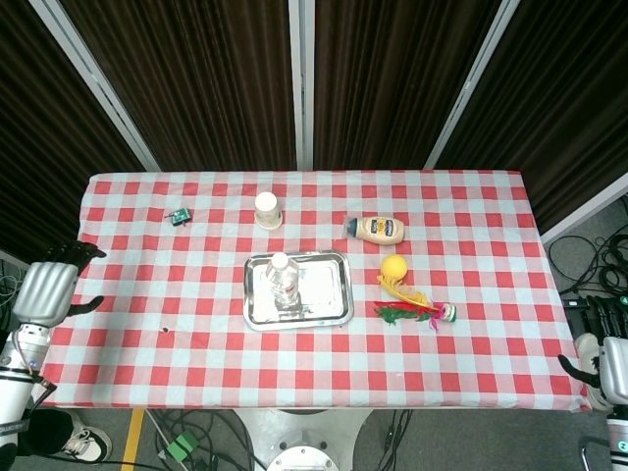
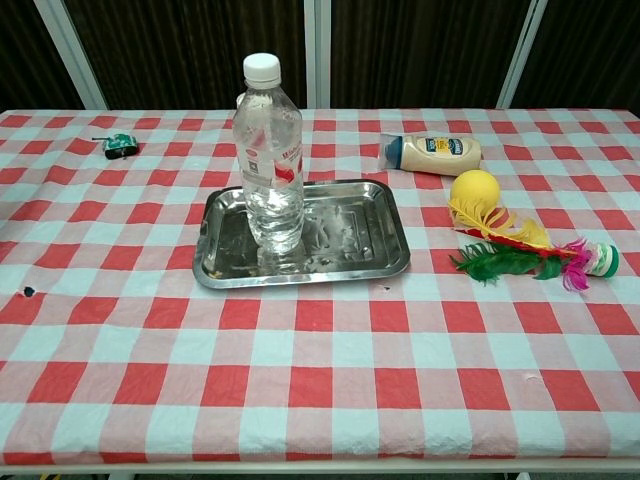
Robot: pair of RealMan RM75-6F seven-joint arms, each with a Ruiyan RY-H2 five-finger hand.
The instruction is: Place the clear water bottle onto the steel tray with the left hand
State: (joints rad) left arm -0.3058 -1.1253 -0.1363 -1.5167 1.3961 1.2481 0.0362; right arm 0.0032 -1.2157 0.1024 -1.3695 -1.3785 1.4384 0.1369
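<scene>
Clear water bottle (image 2: 271,155) is standing upright on the steel tray (image 2: 370,240), left part of the tray, white cap on top, long axis straight up. In the head view the tray sits around the middle of the frame on the checkered worktop (image 1: 471,324). So by my read the placing part looks done.

The left robot hand (image 1: 47,285) is way over at the lower left edge of the head view, off the side of the worktop, well apart from the bottle. The bottle lies to the right of it and a bit higher in the frame. Fingers look loosely apart with nothing in them. The right robot hand (image 1: 613,366) is only partly visible at the lower right edge, and I can't tell if it's spread or curled. The chest view shows neither one.

Left robot hand looks somewhat nearer the bottle than the right, though both are far off.

Other stuff nearby: mayonnaise bottle (image 2: 432,153), yellow ball (image 2: 475,189), feather shuttlecock (image 2: 540,256), small green toy (image 2: 120,144), white cup (image 1: 267,209).
</scene>
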